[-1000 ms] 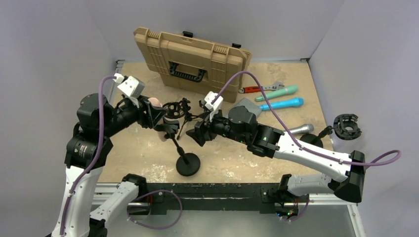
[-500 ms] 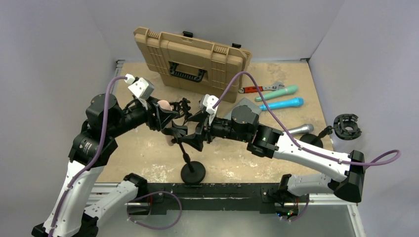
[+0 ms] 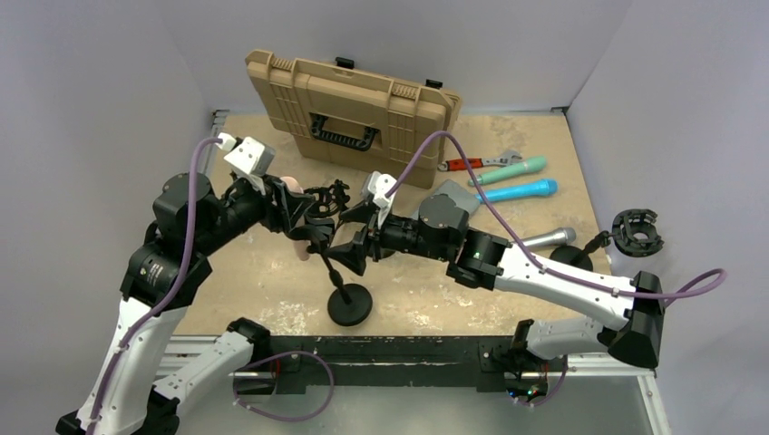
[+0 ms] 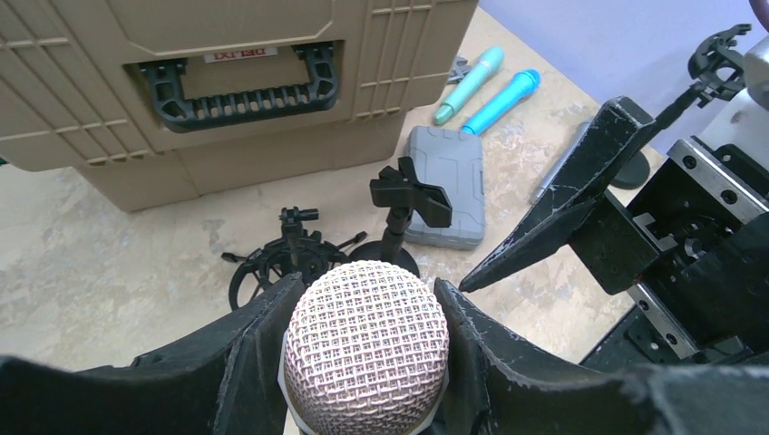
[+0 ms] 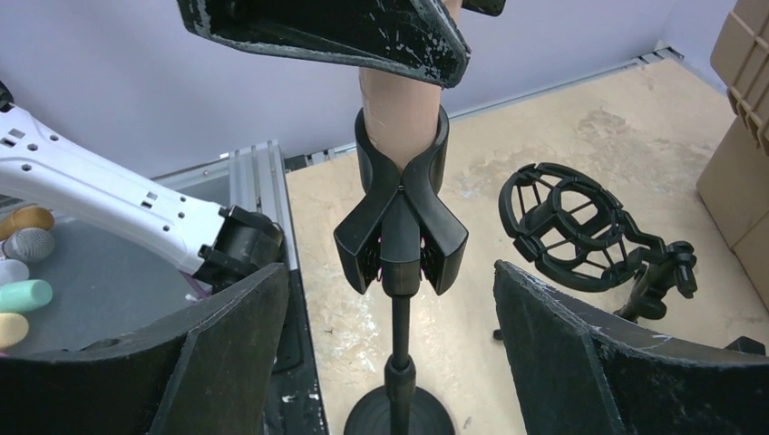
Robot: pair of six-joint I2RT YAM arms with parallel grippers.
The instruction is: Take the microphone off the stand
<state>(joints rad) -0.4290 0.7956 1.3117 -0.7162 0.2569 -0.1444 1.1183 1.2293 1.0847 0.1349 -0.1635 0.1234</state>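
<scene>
The microphone with a peach body and silver mesh head [image 4: 365,349] sits in the spring clip of the thin black stand with a round base [image 5: 400,231]. Its body is wedged between the clip's two prongs, and the stand's rod leans over toward the left arm. The left hand [image 4: 367,279] is closed around the microphone's peach body, one black finger pressed to each side. The right hand [image 5: 390,272] is spread wide, with its fingers on either side of the clip and clear of it, gripping nothing. Just behind the stand a black ring-shaped shock mount [image 5: 580,227] stands on the mottled beige counter [image 3: 263,263]. Farther back, a small black stand with an empty clip [image 4: 408,195] sits in front of a flat grey plastic case [image 4: 444,186]. That case lies shut, so its contents cannot be seen. A large tan hard-shell case with a black handle [image 3: 354,113] stands on edge against the back wall, latched, with its inside hidden as well. To its right lie a red-handled wrench [image 3: 472,163], a teal microphone [image 3: 508,169] and a blue microphone [image 3: 517,190], close together. A grey microphone [image 3: 553,237] lies nearer the right edge, beside a second black shock mount [image 3: 637,231].
</scene>
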